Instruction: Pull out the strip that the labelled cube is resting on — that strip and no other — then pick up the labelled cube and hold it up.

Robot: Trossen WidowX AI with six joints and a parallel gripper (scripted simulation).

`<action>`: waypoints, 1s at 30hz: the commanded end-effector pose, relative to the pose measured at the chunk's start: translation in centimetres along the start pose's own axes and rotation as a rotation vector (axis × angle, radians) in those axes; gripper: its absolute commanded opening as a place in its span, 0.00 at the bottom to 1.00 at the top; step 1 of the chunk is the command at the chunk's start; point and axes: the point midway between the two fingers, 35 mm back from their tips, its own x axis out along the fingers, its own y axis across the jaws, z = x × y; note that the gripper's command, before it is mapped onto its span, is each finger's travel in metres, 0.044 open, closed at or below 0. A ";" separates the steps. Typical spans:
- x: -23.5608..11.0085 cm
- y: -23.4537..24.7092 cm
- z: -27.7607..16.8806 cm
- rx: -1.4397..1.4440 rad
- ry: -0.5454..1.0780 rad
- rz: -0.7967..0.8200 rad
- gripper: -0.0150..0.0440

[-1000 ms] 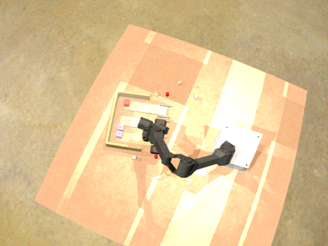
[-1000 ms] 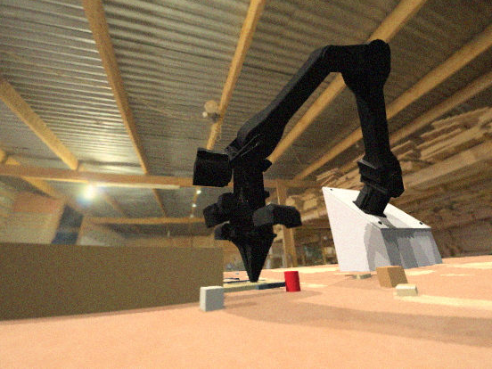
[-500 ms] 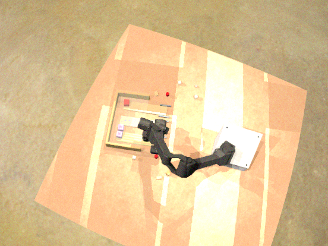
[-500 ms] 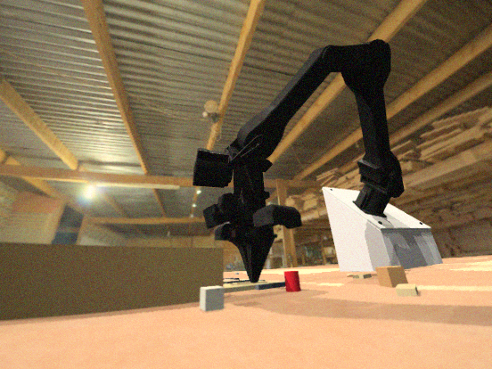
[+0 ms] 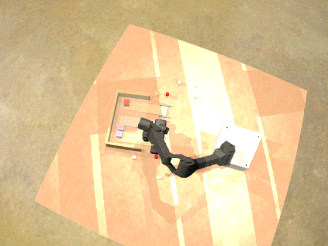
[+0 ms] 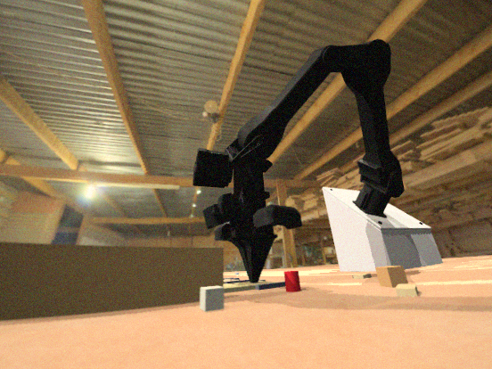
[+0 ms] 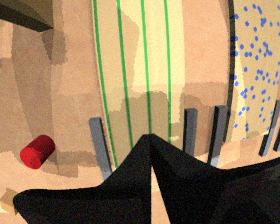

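Three strips lie side by side in a shallow three-walled wooden tray [image 5: 110,123] on the peach patterned table [image 5: 89,176]. The tray's open side faces the arm's white base box [image 5: 249,138].

- Cream strip with green lines [image 7: 134,66]: the black claw [image 7: 150,140] is pressed down on its near end, fingers fully closed, holding nothing.
- Blue-dotted pale strip [image 7: 256,47]: just beside the green-lined one and apart from the claw.
- Plain tan strip [image 5: 142,107]: carries a red cube [image 5: 126,102].
- Two lilac cubes [image 5: 120,131] sit at the tray's closed end. The labels are too small to read. The lower cube looks to rest on the green-lined strip, so it is probably the labelled one.

Step in hand, as I judge it, is dragging the green-lined strip out through the open side. Keep the pressure steady and the pull slow, straight along the strip's length, so the cube slides off without tumbling. Don't drift onto the dotted strip.

Room: the tray wall closes in the far end and both long sides. The pull path is open, though a small red cylinder [image 7: 38,151] stands near it on one side.
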 end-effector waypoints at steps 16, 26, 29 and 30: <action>0.2 0.0 -1.3 0.001 -0.001 0.005 0.25; 0.3 -0.1 -2.9 0.002 0.000 0.005 0.25; 0.3 -0.1 -3.3 0.002 0.000 0.005 0.25; 0.3 -0.1 -3.5 0.002 0.000 0.005 0.25</action>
